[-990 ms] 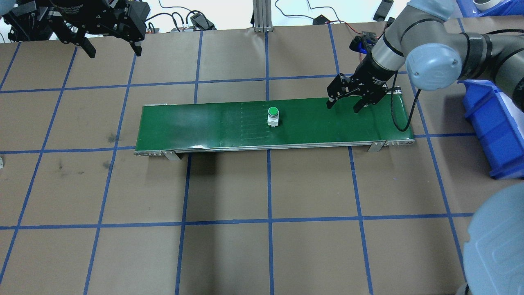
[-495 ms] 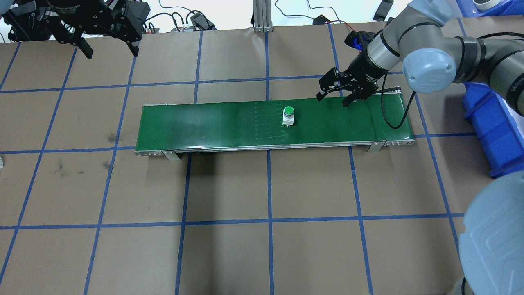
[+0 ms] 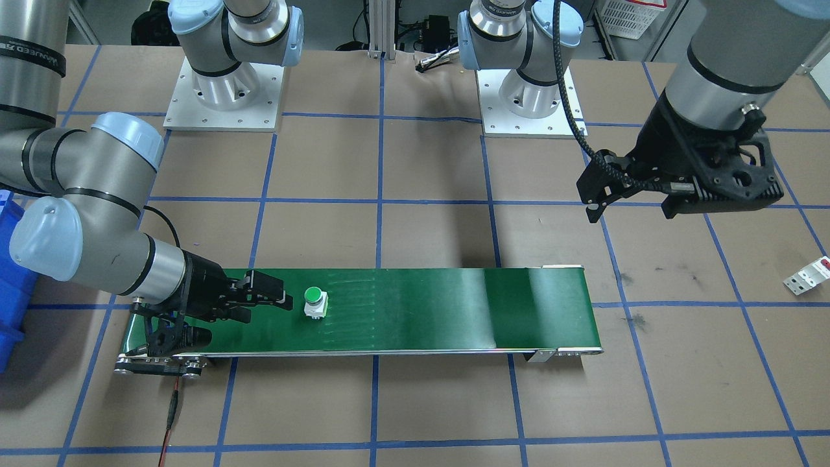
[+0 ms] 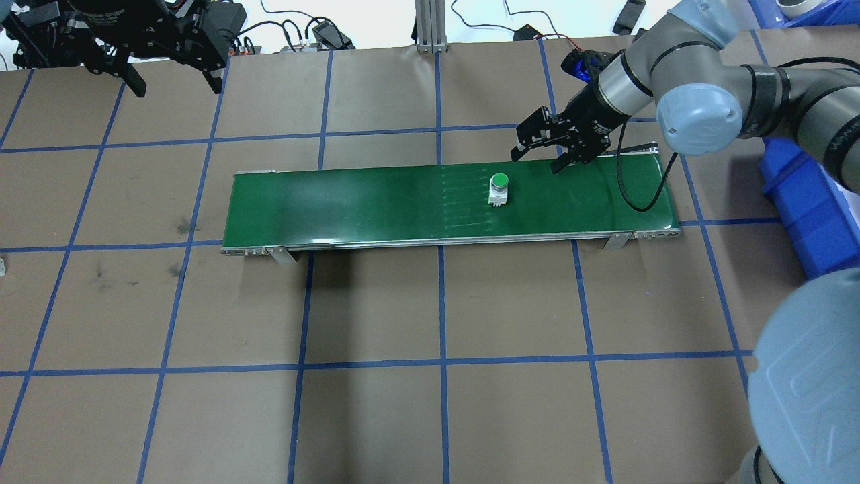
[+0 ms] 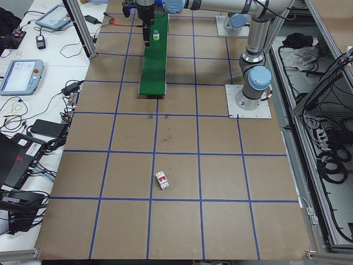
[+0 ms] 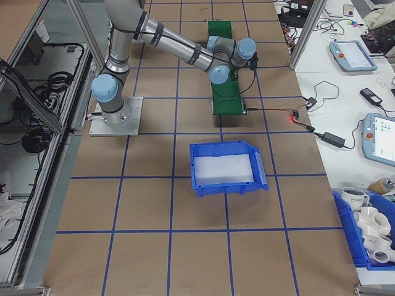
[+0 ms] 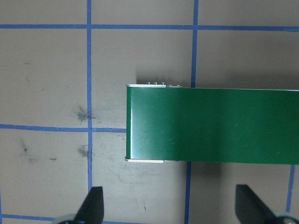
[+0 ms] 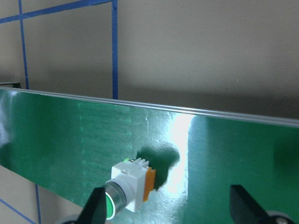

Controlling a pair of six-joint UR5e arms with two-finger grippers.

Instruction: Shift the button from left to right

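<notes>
While the button (image 4: 498, 187) stands on the green belt (image 4: 336, 205), the right end effector (image 4: 539, 149) waits just beside it with fingers apart, probably to catch it; the left end effector (image 4: 168, 70) hangs apart too.

right gripper (image 4: 539, 149) with fingers spread, low over the green belt (image 4: 376, 202), button (image 4: 498, 187) just ahead of it with bare belt between, left gripper (image 4: 171, 70) well apart, raised above the table
</notes>
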